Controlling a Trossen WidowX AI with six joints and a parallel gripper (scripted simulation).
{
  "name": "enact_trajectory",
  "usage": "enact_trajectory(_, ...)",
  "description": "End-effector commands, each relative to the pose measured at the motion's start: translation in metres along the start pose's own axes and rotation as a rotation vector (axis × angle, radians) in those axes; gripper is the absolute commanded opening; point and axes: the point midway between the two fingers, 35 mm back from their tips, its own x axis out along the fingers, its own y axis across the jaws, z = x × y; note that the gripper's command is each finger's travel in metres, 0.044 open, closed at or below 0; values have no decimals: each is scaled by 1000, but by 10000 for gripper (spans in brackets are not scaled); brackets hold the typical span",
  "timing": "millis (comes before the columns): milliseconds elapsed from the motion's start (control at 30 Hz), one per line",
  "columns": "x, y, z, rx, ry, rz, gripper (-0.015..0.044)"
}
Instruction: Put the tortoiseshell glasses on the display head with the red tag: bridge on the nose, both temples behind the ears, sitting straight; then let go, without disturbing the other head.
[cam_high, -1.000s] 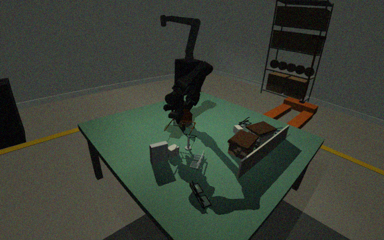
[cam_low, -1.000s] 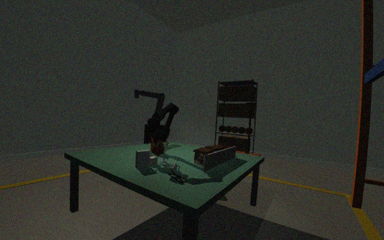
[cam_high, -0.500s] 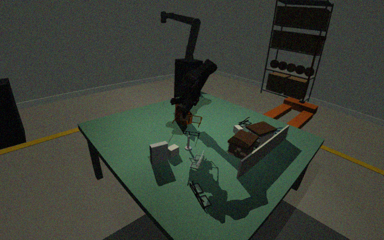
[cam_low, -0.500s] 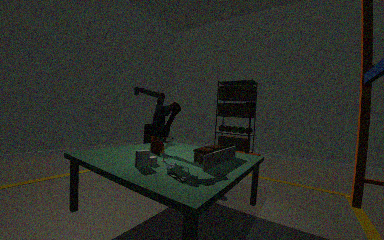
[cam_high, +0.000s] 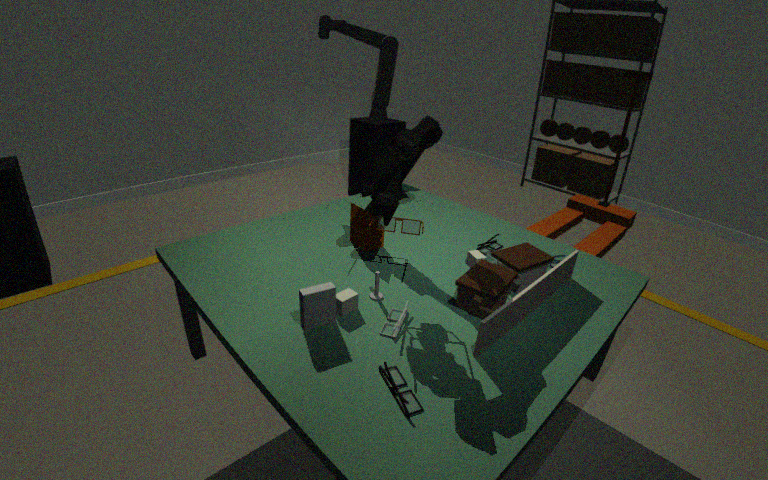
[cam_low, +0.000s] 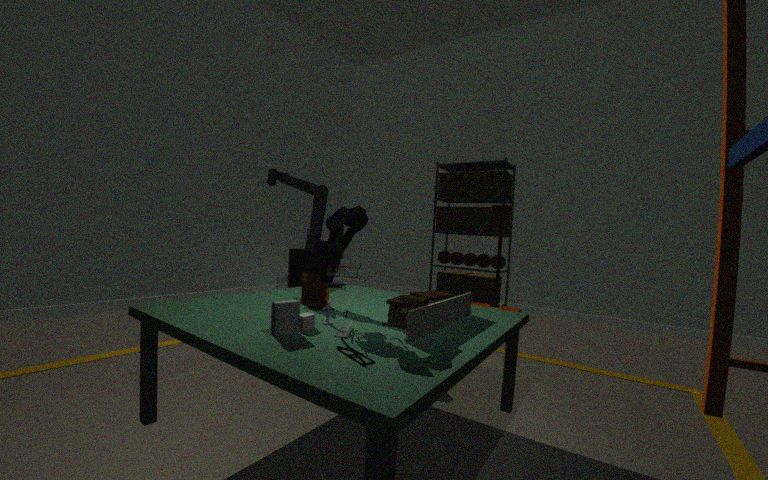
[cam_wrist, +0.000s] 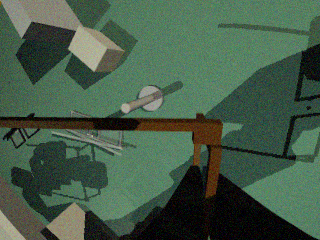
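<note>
The tortoiseshell glasses (cam_high: 411, 219) (cam_wrist: 165, 125) hang in the air near the arm's base. In the wrist view one long temple runs to the left, with the hinge and rim at its right end. My gripper (cam_high: 389, 221) (cam_wrist: 199, 173) is shut on the glasses near that hinge corner. The fingers are dark, and the exact grip is hard to see. In the top view the gripper overlaps the top of an upright dark orange block (cam_high: 365, 232) (cam_low: 314, 290); contact cannot be told. No display head or red tag can be made out in this dim light.
A grey block (cam_high: 320, 308) (cam_low: 284, 319) (cam_wrist: 50, 10) stands beside a small pale block (cam_high: 346, 302) (cam_wrist: 90, 48). A post (cam_high: 377, 284) on a disc stands nearby. Silver and black glasses lie toward the front. Brown slabs (cam_high: 523, 255) lie behind a long panel (cam_high: 526, 308) (cam_low: 441, 316).
</note>
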Motion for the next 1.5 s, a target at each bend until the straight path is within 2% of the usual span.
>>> enact_trajectory(0, -7, -6, -11, -7, 11, 24, 0)
enact_trajectory(733, -48, -51, -75, -125, 60, 198, 0)
enact_trajectory(1467, -70, -115, -121, -262, 143, 345, 0)
